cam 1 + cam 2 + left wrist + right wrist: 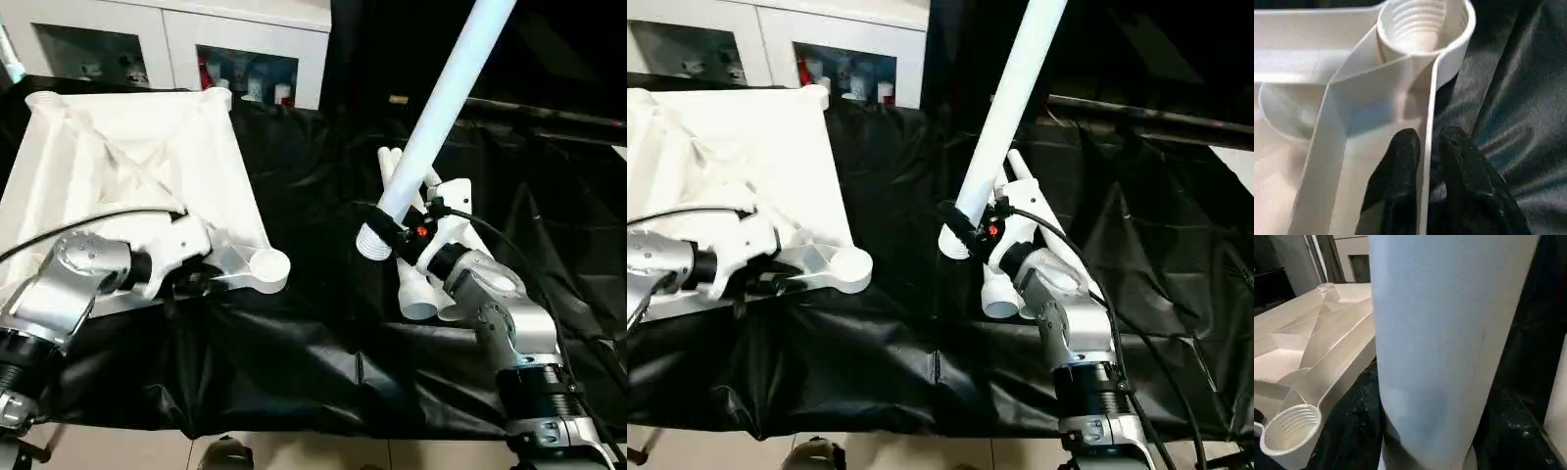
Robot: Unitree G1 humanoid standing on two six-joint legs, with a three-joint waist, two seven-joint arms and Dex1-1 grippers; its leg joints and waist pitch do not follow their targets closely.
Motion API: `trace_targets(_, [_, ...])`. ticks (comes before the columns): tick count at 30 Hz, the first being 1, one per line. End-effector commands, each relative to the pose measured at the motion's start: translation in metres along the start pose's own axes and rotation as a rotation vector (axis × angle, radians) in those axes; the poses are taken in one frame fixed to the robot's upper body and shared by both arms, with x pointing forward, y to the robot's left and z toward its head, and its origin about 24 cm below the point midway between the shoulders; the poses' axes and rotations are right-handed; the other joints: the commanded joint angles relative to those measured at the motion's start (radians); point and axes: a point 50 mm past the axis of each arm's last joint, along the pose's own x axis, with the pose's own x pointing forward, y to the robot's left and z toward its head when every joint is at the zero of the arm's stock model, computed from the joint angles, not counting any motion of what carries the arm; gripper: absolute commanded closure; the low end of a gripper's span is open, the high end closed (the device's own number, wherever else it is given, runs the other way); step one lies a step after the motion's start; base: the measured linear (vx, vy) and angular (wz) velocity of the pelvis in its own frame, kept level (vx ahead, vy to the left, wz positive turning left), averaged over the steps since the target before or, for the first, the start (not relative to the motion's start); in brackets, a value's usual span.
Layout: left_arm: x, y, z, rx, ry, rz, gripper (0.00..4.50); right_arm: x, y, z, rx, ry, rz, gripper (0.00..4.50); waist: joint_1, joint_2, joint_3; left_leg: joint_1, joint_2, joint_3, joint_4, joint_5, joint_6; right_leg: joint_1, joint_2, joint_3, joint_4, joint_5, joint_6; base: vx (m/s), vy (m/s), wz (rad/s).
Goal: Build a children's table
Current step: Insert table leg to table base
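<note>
The white table top (pixel 127 166) lies ribbed side up on the left of the black cloth. Its near corner socket (pixel 269 269) points toward the middle, and its thread shows inside (pixel 1422 24). My left gripper (pixel 1430 134) is closing on the top's thin rim wall (pixel 1431 93) just behind that socket, one black finger on each side. My right gripper (pixel 402 233) is shut on a long white leg (pixel 446 88). The leg tilts up and to the right, with its threaded end (pixel 372 242) low, to the right of the socket and apart from it. More legs (pixel 416 289) lie under my right wrist.
Black cloth (pixel 313 343) covers the work table and hangs over its front edge near me. A white cabinet with glass doors (pixel 176 49) stands behind the table top. Black cables run along both forearms.
</note>
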Motion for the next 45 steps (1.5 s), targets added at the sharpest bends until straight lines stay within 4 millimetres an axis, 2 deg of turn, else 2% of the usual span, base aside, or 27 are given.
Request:
trace_targets(1, [-0.001,-0.001,0.001,0.011,0.014,-0.007,3.91,-0.001,-0.001,0.006,-0.009,-0.017,0.002,2.59,-0.004,0.023,-0.068,0.047,0.041,-0.014,-0.084,-0.331,-0.095,0.012,-0.085,0.041,-0.074,-0.224,-0.171,0.0,0.0,0.0])
trace_targets(2, [-0.002,0.0,0.001,0.005,0.011,0.001,4.01,0.0,-0.001,0.006,-0.009,-0.017,0.005,2.59,-0.004,0.017,-0.068,0.047,0.042,-0.013,-0.083,-0.33,-0.093,0.012,-0.086,0.041,-0.074,-0.231,-0.171,0.0,0.0,0.0])
trace_targets(4, [-0.005,0.0,0.002,-0.005,-0.007,0.008,4.14,0.002,0.001,0.007,-0.009,-0.016,0.015,2.59,-0.004,0.02,-0.067,0.046,0.042,-0.014,-0.084,-0.329,-0.092,0.012,-0.087,0.042,-0.075,-0.238,-0.17,0.0,0.0,0.0])
trace_targets(5, [-0.005,0.0,0.002,-0.005,-0.007,0.008,4.25,0.002,0.001,0.007,-0.009,-0.016,0.015,2.59,-0.005,0.014,-0.068,0.045,0.042,-0.013,-0.084,-0.328,-0.091,0.012,-0.087,0.041,-0.075,-0.24,-0.17,0.0,0.0,0.0])
trace_targets(6, [-0.006,0.0,0.003,-0.011,-0.02,0.006,4.32,0.003,0.001,0.006,-0.008,-0.014,0.021,2.59,-0.004,0.017,-0.067,0.046,0.042,-0.014,-0.084,-0.327,-0.089,0.012,-0.088,0.041,-0.076,-0.249,-0.168,0.0,0.0,0.0])
trace_targets(7, [-0.006,-0.002,0.007,-0.024,-0.052,0.001,4.34,0.005,0.003,0.005,-0.005,-0.002,0.039,2.59,-0.005,0.012,-0.068,0.044,0.042,-0.014,-0.084,-0.319,-0.086,0.014,-0.089,0.041,-0.075,-0.248,-0.168,0.0,0.0,0.0])
trace_targets(10, [-0.003,-0.006,0.009,-0.029,-0.063,-0.011,4.47,0.007,0.006,0.003,-0.001,0.019,0.063,2.59,-0.011,0.013,-0.068,0.041,0.042,-0.014,-0.085,-0.301,-0.086,0.015,-0.085,0.039,-0.07,-0.205,-0.18,0.0,0.0,0.0])
trace_targets(14, [0.009,-0.015,0.008,-0.011,-0.037,-0.036,4.5,0.012,0.009,-0.002,-0.01,0.055,0.102,2.59,-0.013,0.011,-0.068,0.041,0.041,-0.012,-0.082,-0.285,-0.075,0.018,-0.087,0.041,-0.072,-0.193,-0.182,0.0,0.0,0.0])
trace_targets(15, [0.018,-0.021,0.007,0.009,-0.022,-0.048,4.5,0.015,0.011,-0.004,-0.001,0.079,0.124,2.59,-0.012,0.011,-0.069,0.043,0.042,-0.011,-0.081,-0.28,-0.074,0.017,-0.086,0.041,-0.072,-0.191,-0.181,0.0,0.0,0.0])
trace_targets(19, [0.042,-0.033,0.022,0.041,-0.052,-0.081,4.5,0.027,0.018,-0.005,0.019,0.114,0.198,2.59,-0.01,0.015,-0.068,0.048,0.044,-0.012,-0.08,-0.312,-0.085,0.013,-0.088,0.041,-0.074,-0.218,-0.185,0.0,0.0,0.0])
trace_targets(22, [0.054,-0.036,0.034,0.053,-0.094,-0.078,4.5,0.034,0.02,-0.001,0.032,0.108,0.223,2.59,-0.003,0.005,-0.067,0.049,0.046,-0.01,-0.08,-0.321,-0.086,0.012,-0.089,0.041,-0.079,-0.249,-0.173,0.0,0.0,0.0])
trace_targets(23, [0.056,-0.036,0.036,0.055,-0.1,-0.078,4.5,0.035,0.02,0.0,0.036,0.106,0.227,2.59,0.001,0.007,-0.067,0.051,0.046,-0.01,-0.08,-0.319,-0.086,0.011,-0.089,0.041,-0.078,-0.252,-0.168,0.0,0.0,0.0])
trace_targets(25, [0.066,-0.039,0.043,0.064,-0.115,-0.086,4.5,0.041,0.022,0.003,0.028,0.113,0.261,2.59,0.007,-0.005,-0.067,0.05,0.045,-0.008,-0.08,-0.32,-0.084,0.011,-0.091,0.042,-0.082,-0.278,-0.156,0.0,0.0,0.0])
trace_targets(26, [0.069,-0.04,0.045,0.067,-0.117,-0.088,4.5,0.042,0.023,0.004,0.023,0.12,0.271,2.59,0.01,-0.001,-0.066,0.051,0.046,-0.008,-0.079,-0.319,-0.084,0.009,-0.092,0.042,-0.083,-0.287,-0.149,0.0,0.0,0.0])
trace_targets(27, [0.069,-0.04,0.045,0.067,-0.117,-0.088,4.5,0.042,0.023,0.004,0.023,0.12,0.271,2.59,0.01,-0.002,-0.066,0.05,0.046,-0.008,-0.08,-0.318,-0.085,0.01,-0.092,0.042,-0.083,-0.289,-0.147,0.0,0.0,0.0])
trace_targets(28, [0.073,-0.042,0.049,0.079,-0.122,-0.097,4.5,0.044,0.024,0.003,0.0,0.147,0.301,2.59,0.009,-0.009,-0.067,0.045,0.045,-0.008,-0.08,-0.306,-0.081,0.014,-0.093,0.04,-0.081,-0.291,-0.142,0.0,0.0,0.0])
trace_targets(29, [0.073,-0.042,0.049,0.079,-0.122,-0.097,4.5,0.044,0.024,0.003,0.0,0.147,0.301,2.59,0.009,-0.007,-0.068,0.046,0.046,-0.008,-0.08,-0.305,-0.081,0.013,-0.093,0.04,-0.082,-0.293,-0.139,0.0,0.0,0.0])
trace_targets(30, [0.074,-0.042,0.05,0.088,-0.118,-0.095,4.5,0.044,0.024,0.002,-0.022,0.17,0.319,2.59,0.007,-0.016,-0.066,0.046,0.045,-0.004,-0.079,-0.306,-0.076,0.011,-0.092,0.04,-0.085,-0.302,-0.134,0.0,0.0,0.0])
trace_targets(32, [0.075,-0.04,0.051,0.101,-0.112,-0.09,4.5,0.044,0.023,0.0,-0.021,0.183,0.327,2.59,0.011,-0.013,-0.067,0.049,0.046,-0.001,-0.078,-0.302,-0.071,0.008,-0.096,0.041,-0.086,-0.311,-0.128,0.0,0.0,0.0])
trace_targets(35, [0.075,-0.04,0.052,0.107,-0.115,-0.095,4.5,0.043,0.021,-0.002,-0.029,0.199,0.328,2.59,0.009,-0.013,-0.069,0.047,0.046,-0.002,-0.079,-0.31,-0.077,0.009,-0.094,0.038,-0.084,-0.313,-0.128,0.0,0.0,0.0])
trace_targets(36, [0.074,-0.039,0.053,0.116,-0.121,-0.099,4.5,0.043,0.02,-0.006,-0.037,0.215,0.323,2.59,0.009,-0.006,-0.069,0.049,0.046,-0.003,-0.08,-0.324,-0.082,0.006,-0.096,0.039,-0.084,-0.317,-0.127,0.0,0.0,0.0])
trace_targets(38, [0.074,-0.039,0.054,0.123,-0.124,-0.103,4.5,0.042,0.02,-0.008,-0.036,0.222,0.321,2.59,0.008,-0.012,-0.069,0.047,0.046,-0.003,-0.08,-0.333,-0.085,0.007,-0.096,0.039,-0.086,-0.327,-0.125,0.0,0.0,0.0])
trace_targets(40, [0.073,-0.039,0.054,0.135,-0.128,-0.117,4.5,0.041,0.019,-0.012,-0.038,0.238,0.32,2.59,0.009,-0.012,-0.068,0.046,0.046,-0.003,-0.079,-0.333,-0.084,0.007,-0.098,0.04,-0.088,-0.334,-0.125,0.0,0.0,0.0])
trace_targets(41, [0.073,-0.039,0.054,0.136,-0.128,-0.118,4.5,0.04,0.019,-0.013,-0.039,0.239,0.32,2.59,0.01,-0.009,-0.069,0.046,0.046,-0.004,-0.079,-0.332,-0.083,0.008,-0.099,0.04,-0.088,-0.335,-0.126,0.0,0.0,0.0])
trace_targets(42, [0.072,-0.04,0.054,0.144,-0.131,-0.131,4.5,0.039,0.019,-0.015,-0.043,0.243,0.322,2.59,0.01,-0.011,-0.069,0.045,0.046,-0.004,-0.08,-0.33,-0.082,0.009,-0.099,0.04,-0.089,-0.337,-0.124,0.0,0.0,0.0])
trace_targets(43, [0.072,-0.04,0.054,0.151,-0.137,-0.144,4.5,0.039,0.019,-0.016,-0.044,0.246,0.319,2.59,0.009,-0.005,-0.07,0.046,0.047,-0.005,-0.08,-0.334,-0.085,0.007,-0.097,0.04,-0.088,-0.33,-0.123,0.0,0.0,0.0])
trace_targets(45, [0.072,-0.042,0.056,0.157,-0.154,-0.167,4.5,0.038,0.017,-0.019,-0.034,0.249,0.312,2.59,0.009,-0.005,-0.07,0.046,0.047,-0.004,-0.08,-0.333,-0.087,0.007,-0.096,0.04,-0.085,-0.311,-0.13,0.0,0.0,0.0])
